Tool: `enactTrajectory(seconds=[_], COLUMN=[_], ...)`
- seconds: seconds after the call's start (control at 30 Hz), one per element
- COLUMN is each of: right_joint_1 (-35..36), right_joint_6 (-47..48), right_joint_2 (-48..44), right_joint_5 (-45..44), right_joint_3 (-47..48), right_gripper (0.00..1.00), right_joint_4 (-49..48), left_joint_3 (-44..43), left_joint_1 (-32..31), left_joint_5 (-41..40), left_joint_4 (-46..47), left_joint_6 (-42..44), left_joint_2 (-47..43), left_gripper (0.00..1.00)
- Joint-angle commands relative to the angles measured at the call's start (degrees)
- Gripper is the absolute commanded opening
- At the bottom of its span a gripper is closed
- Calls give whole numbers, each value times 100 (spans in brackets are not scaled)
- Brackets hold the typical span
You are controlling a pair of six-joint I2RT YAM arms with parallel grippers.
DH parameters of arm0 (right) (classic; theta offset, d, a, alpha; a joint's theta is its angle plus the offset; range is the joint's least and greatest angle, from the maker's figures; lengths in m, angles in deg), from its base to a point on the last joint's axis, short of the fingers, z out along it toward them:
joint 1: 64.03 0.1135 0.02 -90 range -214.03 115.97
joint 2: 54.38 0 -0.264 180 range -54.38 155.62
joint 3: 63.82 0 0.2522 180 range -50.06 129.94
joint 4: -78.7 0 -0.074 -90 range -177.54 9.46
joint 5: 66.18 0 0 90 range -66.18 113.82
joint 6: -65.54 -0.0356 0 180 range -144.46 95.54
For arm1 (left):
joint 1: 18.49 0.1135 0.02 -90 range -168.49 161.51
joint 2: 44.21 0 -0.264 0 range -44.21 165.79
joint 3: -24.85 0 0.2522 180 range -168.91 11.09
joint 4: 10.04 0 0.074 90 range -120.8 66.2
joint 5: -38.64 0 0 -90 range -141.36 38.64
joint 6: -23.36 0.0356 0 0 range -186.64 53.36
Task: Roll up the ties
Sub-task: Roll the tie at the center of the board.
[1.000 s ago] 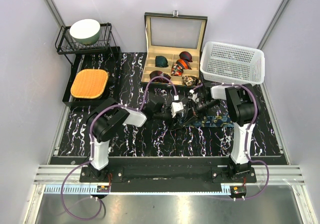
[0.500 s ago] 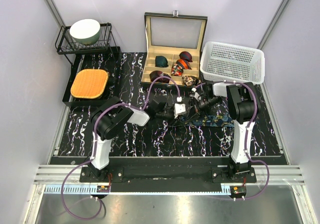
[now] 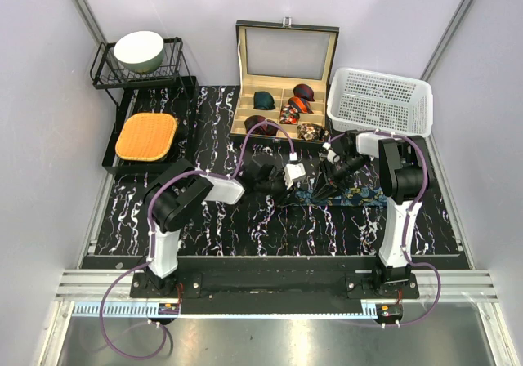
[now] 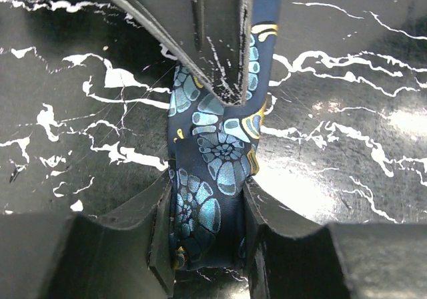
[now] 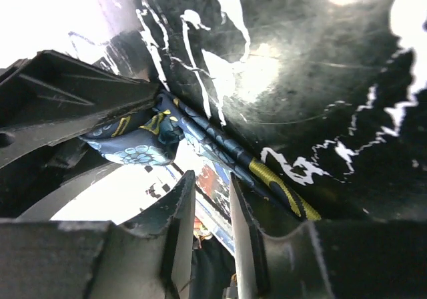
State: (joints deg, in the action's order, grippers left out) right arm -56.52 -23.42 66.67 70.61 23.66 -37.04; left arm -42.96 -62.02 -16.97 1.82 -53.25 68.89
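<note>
The dark navy tie with teal-and-gold pattern [image 3: 350, 196] lies as a long strip on the black marbled mat, running right from the two grippers. My left gripper [image 3: 299, 188] is shut on its near end; in the left wrist view the tie [image 4: 215, 153] is pinched between my jaws [image 4: 208, 222]. A finger of the right gripper [image 4: 215, 42] rests on the tie just ahead. My right gripper [image 3: 321, 186] points down-left at that end. In the right wrist view its jaws [image 5: 212, 187] stand slightly apart and empty, with the folded tie end [image 5: 137, 145] and strip [image 5: 275, 177] beyond the tips.
An open tie box [image 3: 286, 78] at the back holds coiled ties: green [image 3: 263, 100], maroon [image 3: 304, 91], red-orange [image 3: 299, 104]. A white basket [image 3: 380, 103] stands right of it. A black rack with a bowl [image 3: 139, 51] and an orange cushion [image 3: 146, 136] are at the left.
My right arm has drawn back to the right, so its gripper now reaches the tie end from farther away. My left gripper has stayed on the tie end, shifting only slightly.
</note>
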Motion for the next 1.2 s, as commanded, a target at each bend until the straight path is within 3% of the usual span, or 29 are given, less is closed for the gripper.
enactTrajectory(seconds=[0.0, 0.27, 0.4, 0.43, 0.53, 0.87, 0.97, 1.07, 1.1, 1.17], right_joint_1=[31, 23, 14, 23, 49, 357, 365, 365, 357, 365], right_joint_6=[-51, 132, 423, 450, 275, -201, -130, -139, -130, -130], right_joint_2=[339, 454, 33, -150, -432, -390, -223, -126, -91, -56], right_joint_5=[-1126, -1163, -93, 110, 734, 816, 736, 640, 613, 412], right_joint_3=[196, 503, 513, 504, 364, -243, -278, -252, -235, -226], right_gripper=[32, 34, 41, 52, 58, 57, 51, 23, 1, 0], right_joint_4=[-172, -111, -6, -5, -92, -1314, -1419, -1473, -1438, -1368], left_joint_3=[34, -220, -502, -546, -713, -889, -898, -898, -880, -731], left_joint_1=[29, -313, -446, -472, -490, -508, -499, -499, -499, -464], left_joint_5=[-1013, -1707, -1892, -1901, -1823, -1479, -1330, -1163, -1102, -926], left_joint_4=[-1314, -2271, -2896, -3036, -3308, -3529, -3538, -3503, -3425, -3258], left_joint_6=[-240, 313, 498, 498, 542, 586, 568, 551, 551, 542], left_joint_2=[-181, -272, 133, 186, 335, 450, 485, 529, 520, 468], left_gripper=[17, 19, 24, 25, 28, 34, 37, 41, 42, 49])
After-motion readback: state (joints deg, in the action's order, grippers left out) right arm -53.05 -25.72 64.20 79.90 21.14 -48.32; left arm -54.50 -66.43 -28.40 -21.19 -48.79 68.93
